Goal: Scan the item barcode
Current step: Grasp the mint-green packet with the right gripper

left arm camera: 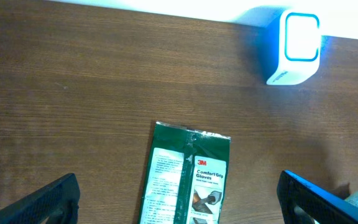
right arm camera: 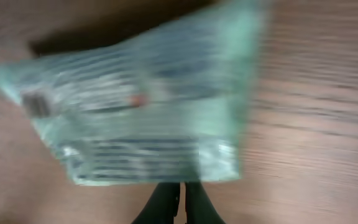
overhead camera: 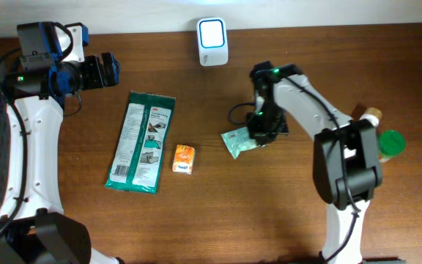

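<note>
the right gripper (right arm camera: 181,198) is beside the near edge of the pale green packet (overhead camera: 235,142), jaws pressed together. the packet is sitting right of table centre, below the white scanner (overhead camera: 212,40). its long axis is running roughly left-right, one end pointing left toward the orange box (overhead camera: 184,159). the left gripper (overhead camera: 110,70) is hanging wide open, holding nothing.

green glove pack (left arm camera: 188,180): "3m comfort grip gloves"; other print unreadable.
</note>
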Robot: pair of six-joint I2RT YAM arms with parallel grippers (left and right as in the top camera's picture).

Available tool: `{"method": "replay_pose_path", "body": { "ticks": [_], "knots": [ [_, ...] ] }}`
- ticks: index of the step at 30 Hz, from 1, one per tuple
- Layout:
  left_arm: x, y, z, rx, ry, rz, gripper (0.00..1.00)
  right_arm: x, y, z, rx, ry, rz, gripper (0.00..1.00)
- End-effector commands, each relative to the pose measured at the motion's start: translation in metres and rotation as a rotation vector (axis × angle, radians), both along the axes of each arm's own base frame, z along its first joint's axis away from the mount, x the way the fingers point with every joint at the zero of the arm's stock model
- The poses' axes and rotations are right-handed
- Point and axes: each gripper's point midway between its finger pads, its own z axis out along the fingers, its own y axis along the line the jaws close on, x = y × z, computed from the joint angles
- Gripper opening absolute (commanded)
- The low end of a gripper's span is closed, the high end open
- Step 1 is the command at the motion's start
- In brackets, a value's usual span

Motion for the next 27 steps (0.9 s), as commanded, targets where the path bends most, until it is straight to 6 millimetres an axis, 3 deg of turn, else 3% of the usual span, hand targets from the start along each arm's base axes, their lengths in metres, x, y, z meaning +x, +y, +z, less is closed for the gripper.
{"method": "replay_pose_path", "body": {
  "ticks": [1, 3, 5, 6, 7, 14, 18, 22, 27],
  "knots": [
    [0.001, -0.002, 0.012, -0.001, -0.031, -0.01, 0.99, 0.01, -0.009, 0.034, 0.042, -0.099, 0.035, 0.04],
    [0.001, -0.002, 0.012, -0.001, -0.031, -0.01, 0.99, 0.016, -0.009, 0.048, 0.079, -0.141, 0.052, 0.08],
    [0.001, -0.002, 0.012, -0.001, -0.031, -0.01, 0.99, 0.027, -0.014, 0.059, 0.098, -0.189, 0.036, 0.39],
    [0.001, -0.002, 0.012, -0.001, -0.031, -0.01, 0.99, 0.032, -0.013, 0.06, 0.128, -0.204, 0.026, 0.5],
    [0.001, -0.002, 0.012, -0.001, -0.031, -0.01, 0.99, 0.035, -0.008, 0.06, 0.175, -0.214, 0.034, 0.53],
    [0.001, -0.002, 0.012, -0.001, -0.031, -0.01, 0.99, 0.039, 0.007, 0.025, 0.298, -0.13, 0.011, 0.56],
    [0.001, -0.002, 0.012, -0.001, -0.031, -0.01, 0.99, 0.04, -0.002, 0.008, 0.295, -0.089, -0.02, 0.55],
    [0.001, -0.002, 0.012, 0.0, -0.031, -0.01, 0.99, 0.043, -0.013, 0.003, 0.314, -0.07, -0.068, 0.54],
    [0.001, -0.002, 0.012, -0.001, -0.031, -0.01, 0.99, 0.038, 0.003, -0.008, 0.409, -0.02, -0.065, 0.48]
  ]
}}
